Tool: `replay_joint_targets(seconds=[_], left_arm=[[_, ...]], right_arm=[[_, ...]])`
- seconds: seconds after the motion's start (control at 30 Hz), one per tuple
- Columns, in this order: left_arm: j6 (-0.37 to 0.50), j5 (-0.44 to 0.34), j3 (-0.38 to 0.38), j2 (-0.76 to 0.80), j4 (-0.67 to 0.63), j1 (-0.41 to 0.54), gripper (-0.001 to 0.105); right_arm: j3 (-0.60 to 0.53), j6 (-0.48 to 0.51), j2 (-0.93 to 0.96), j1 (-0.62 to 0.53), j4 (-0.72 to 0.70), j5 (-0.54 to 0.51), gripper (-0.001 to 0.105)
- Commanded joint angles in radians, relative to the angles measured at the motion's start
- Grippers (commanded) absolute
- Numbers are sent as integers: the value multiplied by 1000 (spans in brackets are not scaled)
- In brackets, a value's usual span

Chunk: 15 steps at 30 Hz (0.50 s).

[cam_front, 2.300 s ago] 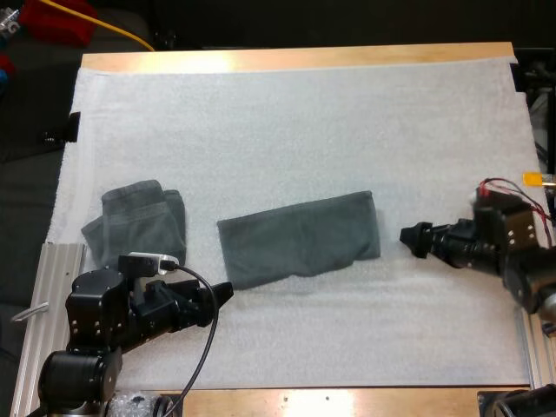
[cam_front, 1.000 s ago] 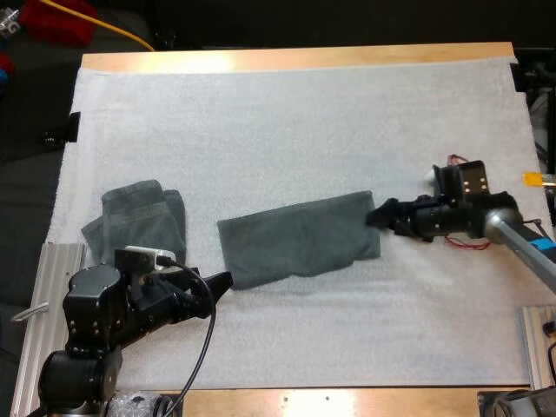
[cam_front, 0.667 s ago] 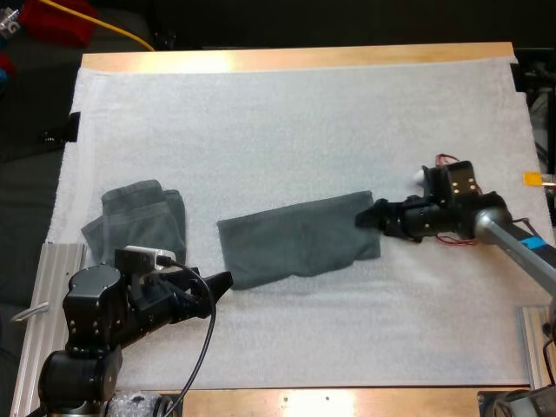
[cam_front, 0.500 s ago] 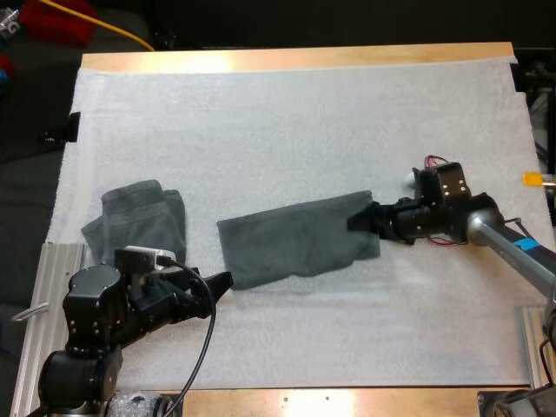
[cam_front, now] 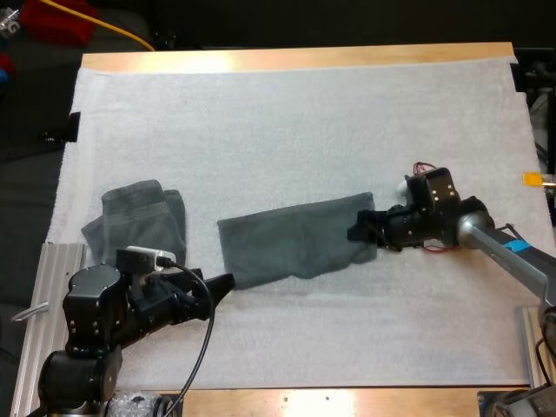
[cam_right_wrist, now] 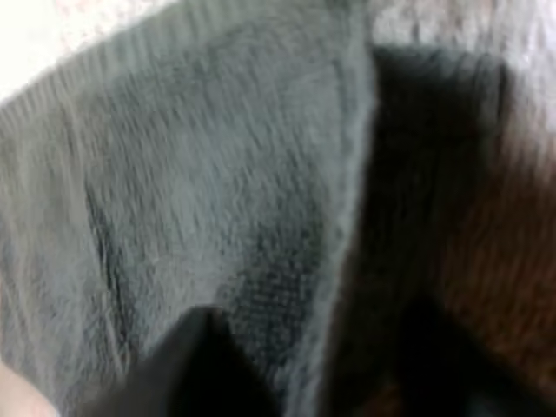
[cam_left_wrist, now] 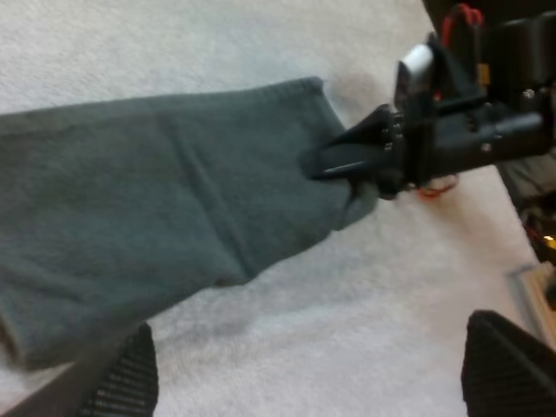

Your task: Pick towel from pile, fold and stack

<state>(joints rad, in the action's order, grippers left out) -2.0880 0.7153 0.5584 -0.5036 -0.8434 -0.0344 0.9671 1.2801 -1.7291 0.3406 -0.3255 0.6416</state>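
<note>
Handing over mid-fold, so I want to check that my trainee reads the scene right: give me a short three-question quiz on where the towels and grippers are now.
1. True or false: in the high view, the right gripper is at the right end of the flat towel.
2. Which gripper is nearer the bunched towel? A) left B) right
3. Fill in: the left gripper has its fingers ____.
Key: 1 true; 2 A; 3 open.
</note>
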Motion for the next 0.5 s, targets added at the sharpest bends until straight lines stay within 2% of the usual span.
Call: replay_joint_targets(seconds=[0.0, 0.07, 0.17, 0.27, 0.4, 0.47], left_arm=[[-5, 26, 5, 6, 1, -5, 70], [-5, 31, 5, 6, -8, -5, 70], [-5, 56, 5, 6, -15, -5, 70], [-5, 88, 5, 6, -15, -5, 70], [-10, 91, 5, 6, -18, -5, 70], [-10, 91, 5, 6, -18, -5, 70]], right_arm=[[-4, -6, -3, 3, -15, -2, 21], [-4, -5, -3, 3, -20, -9, 10], [-4, 14, 19, 3, -43, -65, 1], [-4, 53, 62, 3, -97, -141, 2], [-4, 121, 128, 3, -194, -251, 2], [-4, 157, 167, 3, -260, -342, 2]])
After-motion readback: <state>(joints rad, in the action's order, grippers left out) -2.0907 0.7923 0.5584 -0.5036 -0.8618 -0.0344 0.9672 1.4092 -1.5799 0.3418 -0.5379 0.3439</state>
